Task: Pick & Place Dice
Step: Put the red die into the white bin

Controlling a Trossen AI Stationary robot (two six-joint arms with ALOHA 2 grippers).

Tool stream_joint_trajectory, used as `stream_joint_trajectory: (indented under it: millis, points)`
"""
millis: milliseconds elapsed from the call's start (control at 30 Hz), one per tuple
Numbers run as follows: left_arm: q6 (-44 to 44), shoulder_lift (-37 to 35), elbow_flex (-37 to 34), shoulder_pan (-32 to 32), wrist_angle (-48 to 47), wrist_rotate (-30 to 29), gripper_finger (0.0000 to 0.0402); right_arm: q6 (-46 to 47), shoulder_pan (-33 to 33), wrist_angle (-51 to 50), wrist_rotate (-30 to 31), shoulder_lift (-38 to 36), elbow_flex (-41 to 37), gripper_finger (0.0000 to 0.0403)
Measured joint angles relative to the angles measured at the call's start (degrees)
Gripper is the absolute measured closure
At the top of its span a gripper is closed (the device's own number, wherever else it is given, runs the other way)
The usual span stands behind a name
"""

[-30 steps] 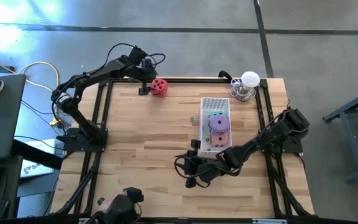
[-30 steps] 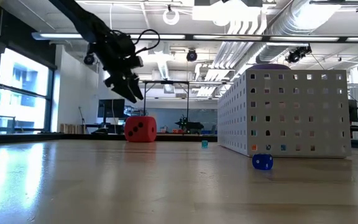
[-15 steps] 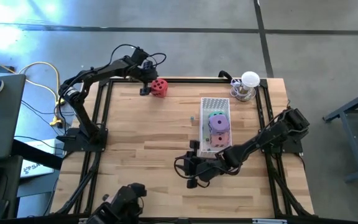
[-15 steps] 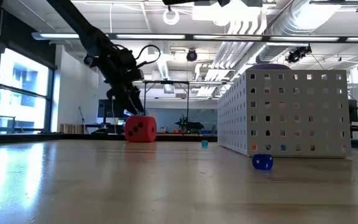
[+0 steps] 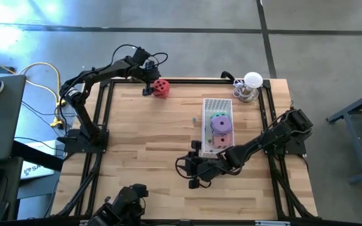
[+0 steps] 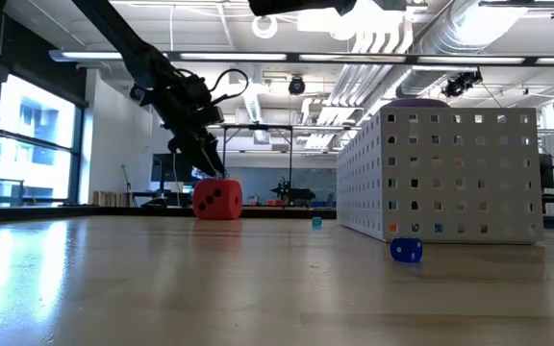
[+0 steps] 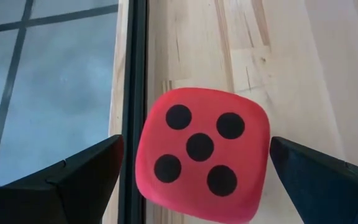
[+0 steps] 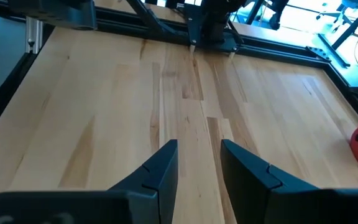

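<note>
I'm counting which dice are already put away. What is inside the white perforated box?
From above, the white box holds a green die, a purple die and a pink die. Anything beneath them is covered. The red die sits outside, at the table's far edge.

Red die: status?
Left gripper open, jaws still above the red die at the table's far edge, not closed. Right gripper waits empty near the white basket. Nothing in the way.
</note>
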Motion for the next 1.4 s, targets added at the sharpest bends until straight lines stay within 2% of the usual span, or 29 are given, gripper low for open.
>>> stream_joint_trajectory:
  millis: [433,833,1000,1267,1400]
  points:
    - [-2.44,4.62,0.15,-0.02,2.52,-0.33,0.0006,0.42,0.04,-0.46,-0.43,0.0,0.0,0.0291]
    - [-8.27,5.53,0.15,-0.02,3.92,-0.06,0.0006,0.44,0.04,-1.97,-0.74,0.02,-0.02,0.0291]
    - [-13.51,7.22,0.22,0.07,4.64,2.75,0.0006,0.79,0.04,-2.22,-0.77,0.02,-0.02,0.0291]
    - [-14.13,10.62,0.17,0.04,4.42,3.39,0.0006,1.99,0.06,-2.91,-2.04,0.02,-0.02,0.0291]
    - [-17.6,12.79,0.24,0.65,5.24,4.11,0.0006,1.99,0.06,-2.73,-2.03,0.02,-0.02,0.0291]
